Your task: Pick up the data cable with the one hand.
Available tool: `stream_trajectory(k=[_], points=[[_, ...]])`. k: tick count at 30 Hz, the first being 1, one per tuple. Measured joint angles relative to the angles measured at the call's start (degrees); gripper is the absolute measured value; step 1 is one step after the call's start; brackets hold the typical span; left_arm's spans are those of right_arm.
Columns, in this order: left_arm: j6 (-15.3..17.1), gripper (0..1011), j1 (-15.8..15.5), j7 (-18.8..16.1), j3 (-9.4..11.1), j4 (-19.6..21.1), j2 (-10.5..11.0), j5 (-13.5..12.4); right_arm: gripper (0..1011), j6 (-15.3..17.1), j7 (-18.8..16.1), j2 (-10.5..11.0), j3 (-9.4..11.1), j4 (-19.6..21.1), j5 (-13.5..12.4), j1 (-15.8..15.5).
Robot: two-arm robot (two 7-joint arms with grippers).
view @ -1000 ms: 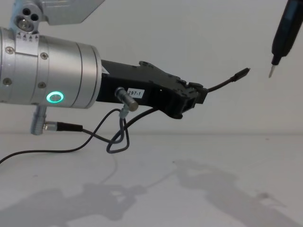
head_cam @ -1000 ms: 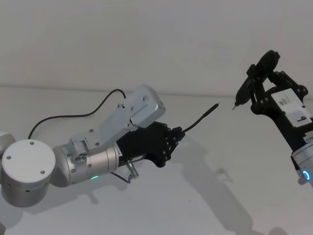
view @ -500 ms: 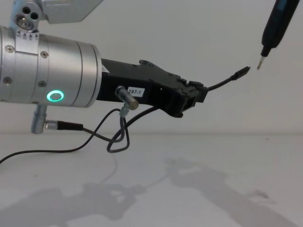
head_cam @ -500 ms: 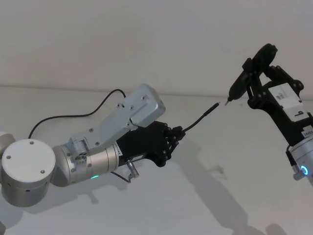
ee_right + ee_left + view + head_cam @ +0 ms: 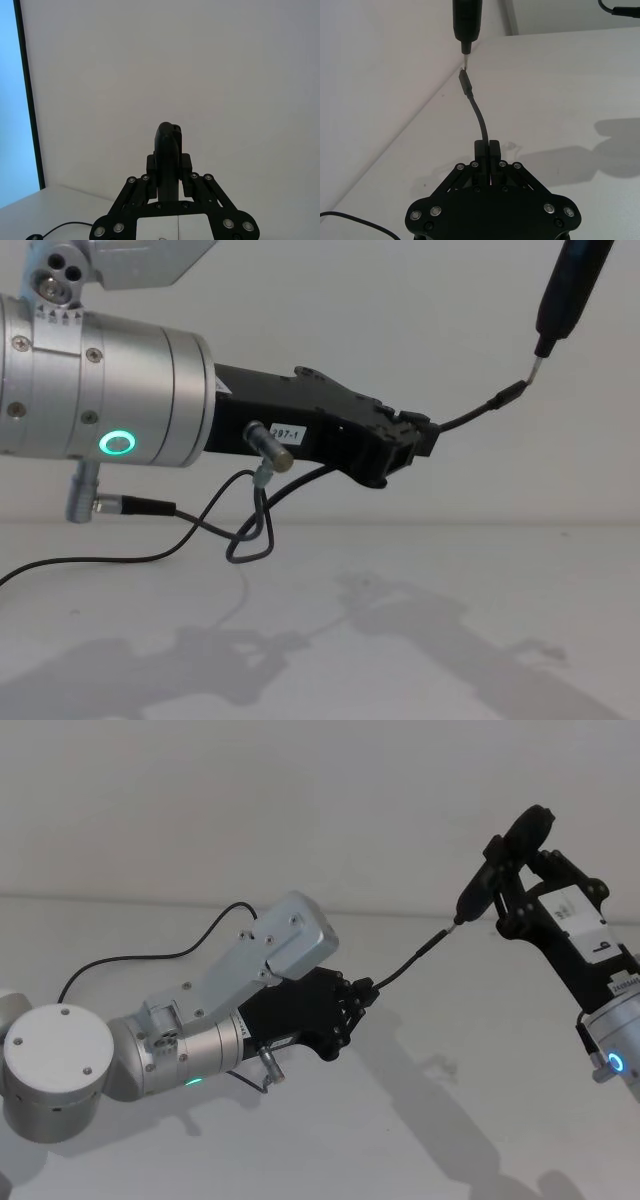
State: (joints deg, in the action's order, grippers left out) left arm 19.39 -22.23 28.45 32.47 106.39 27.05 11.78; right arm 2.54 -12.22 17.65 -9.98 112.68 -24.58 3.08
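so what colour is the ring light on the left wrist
Green, clearest in the chest view: the ring light glows on the silver wrist.

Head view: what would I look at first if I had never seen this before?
Probably the left hand in the middle, held up off the white table and pinching a black data cable that sticks out into the air. Up on the right, the right hand holds a dark pen-like tool whose tip meets the cable's plug.
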Motion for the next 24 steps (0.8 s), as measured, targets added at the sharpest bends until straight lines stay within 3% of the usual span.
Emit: stream_trajectory(k=[24], points=[[0.0, 46, 0.0, 0.0, 0.0, 0.0, 0.0, 0.0, 268, 0.3, -0.3, 0.3, -0.7, -0.7, 1.6, 1.3]])
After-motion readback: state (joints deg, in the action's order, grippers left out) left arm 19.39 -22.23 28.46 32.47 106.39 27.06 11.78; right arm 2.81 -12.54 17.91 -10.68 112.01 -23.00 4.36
